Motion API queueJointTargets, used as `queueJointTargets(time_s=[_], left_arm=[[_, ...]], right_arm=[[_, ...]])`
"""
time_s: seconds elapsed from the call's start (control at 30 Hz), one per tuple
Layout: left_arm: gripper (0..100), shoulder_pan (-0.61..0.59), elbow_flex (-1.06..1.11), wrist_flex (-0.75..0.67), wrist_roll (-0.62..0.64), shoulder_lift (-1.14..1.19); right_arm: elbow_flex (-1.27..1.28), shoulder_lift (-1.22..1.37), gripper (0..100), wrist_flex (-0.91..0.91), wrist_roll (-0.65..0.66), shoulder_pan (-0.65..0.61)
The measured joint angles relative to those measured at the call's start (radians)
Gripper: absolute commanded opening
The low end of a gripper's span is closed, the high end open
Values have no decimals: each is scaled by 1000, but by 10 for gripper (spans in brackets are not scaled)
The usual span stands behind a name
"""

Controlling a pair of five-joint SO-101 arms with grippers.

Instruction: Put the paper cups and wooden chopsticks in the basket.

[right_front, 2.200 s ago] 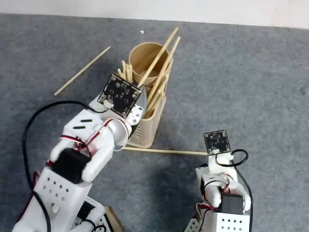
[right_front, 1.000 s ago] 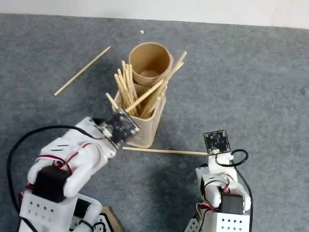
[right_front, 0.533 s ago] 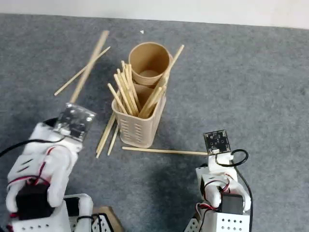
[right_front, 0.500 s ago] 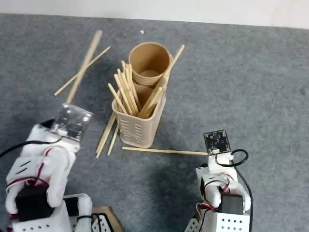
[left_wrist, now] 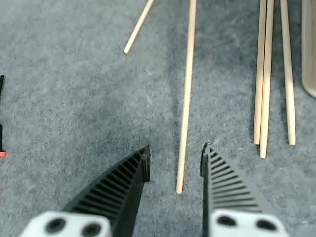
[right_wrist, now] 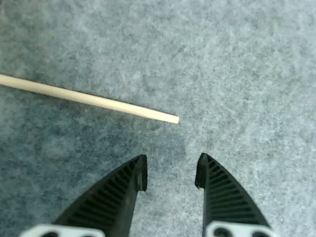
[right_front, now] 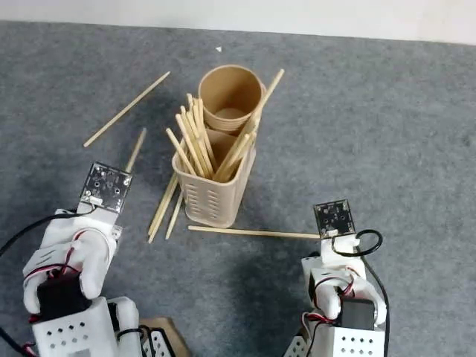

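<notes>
The left arm has drawn back from the basket (right_front: 212, 197) to the near left. A loose chopstick (left_wrist: 186, 98) now lies on the desk (right_front: 387, 134), its near end inside the spread left hand (left_wrist: 175, 148), probably lined up for a pinch. The paper cups (right_front: 230, 93) sit stacked in the basket. The right hand (right_wrist: 171, 158), also spread, hangs just short of a second chopstick (right_wrist: 89, 98).

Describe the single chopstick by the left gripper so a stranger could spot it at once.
Find the cream slotted plastic basket mid-table. On its left-arm side, skip the wooden chopsticks bunched at its base; the next out is a single pale wooden chopstick. It alone ends within the open left gripper.
</notes>
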Motion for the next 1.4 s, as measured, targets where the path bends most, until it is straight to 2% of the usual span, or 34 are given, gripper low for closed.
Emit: queueJointTargets(time_s=[0.17,0.3,0.5,0.6,0.7,0.9,1.23,1.4], left_arm=[[193,0,0,-124,9,2],[193,0,-51,-164,92,124],[192,25,-330,-25,106,588],[192,129,-474,72,107,862],[192,252,-562,86,130,1099],[192,371,-620,-77,172,1313],[190,384,-631,-224,236,1539],[117,385,-641,-250,235,1606]], right_arm=[[0,0,170,0,0,0],[0,0,170,0,0,0],[0,0,170,0,0,0],[0,0,170,0,0,0],[0,0,170,0,0,0],[0,0,170,0,0,0],[0,0,170,0,0,0],[0,0,170,0,0,0]])
